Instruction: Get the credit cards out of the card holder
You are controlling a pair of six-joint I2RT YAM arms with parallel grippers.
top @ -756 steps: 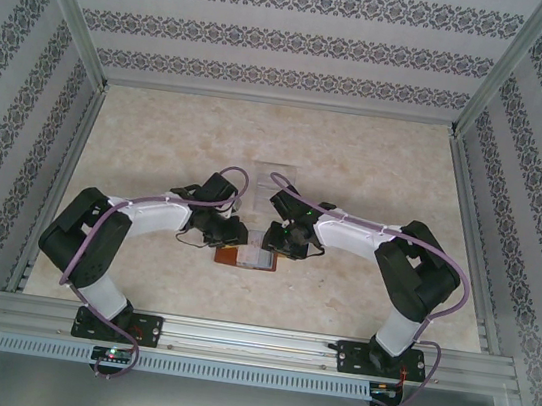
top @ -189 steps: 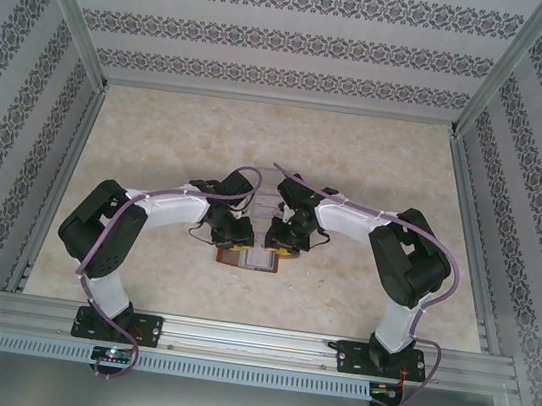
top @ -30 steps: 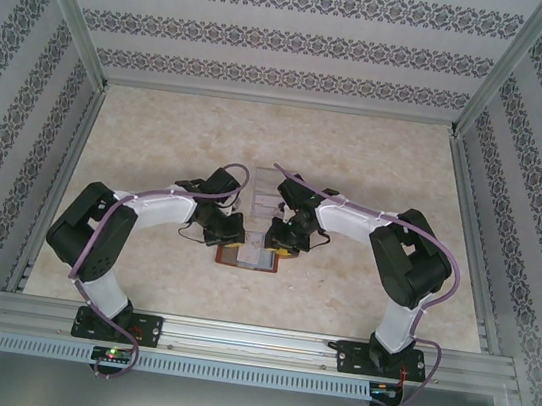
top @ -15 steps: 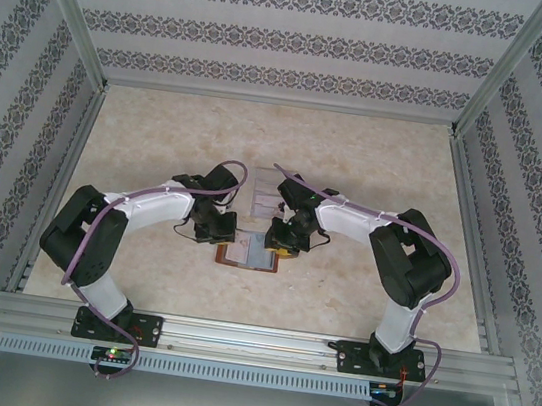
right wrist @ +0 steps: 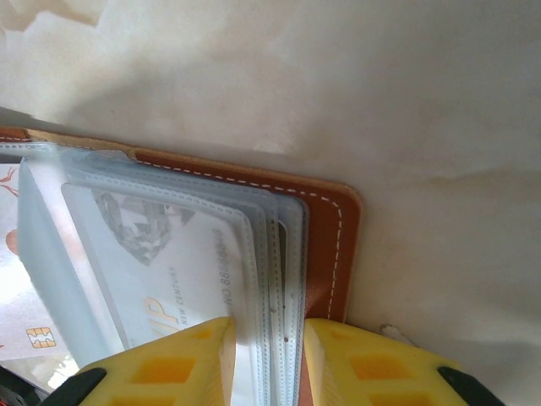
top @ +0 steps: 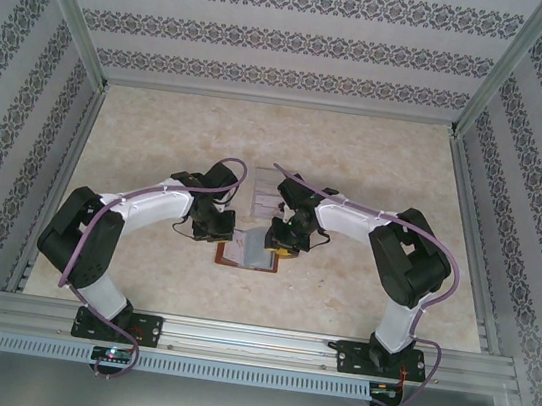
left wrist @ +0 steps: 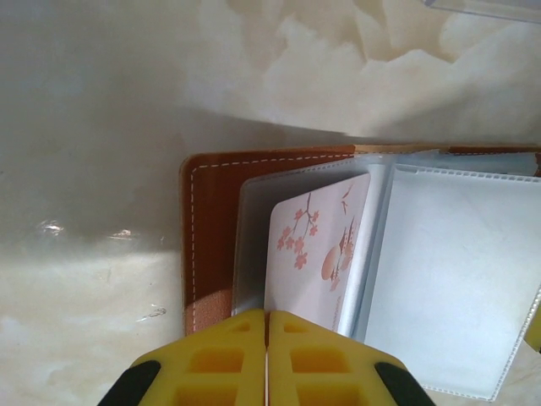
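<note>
In the top view, the card holder (top: 255, 258) is being shown lying open near the middle of the table (top: 159, 137). The clear rack (top: 265, 194) is standing just at its 12 o'clock, and one arm is reaching in from 9 o'clock and one from 3 o'clock.

The grips are being shown by the wrist views alone. The left gripper (left wrist: 268, 315) is being clenched on the lower edge of a credit card (left wrist: 314, 249) with pink blossoms, which is partly out of its sleeve. The right gripper (right wrist: 266, 326) is being held part open around the holder's clear sleeves (right wrist: 283, 245), and a second credit card (right wrist: 161, 254) is being seen inside them.

Compared with one second ago, the left gripper is being found slightly more toward 9 o'clock, and the pale card is being exposed more.
</note>
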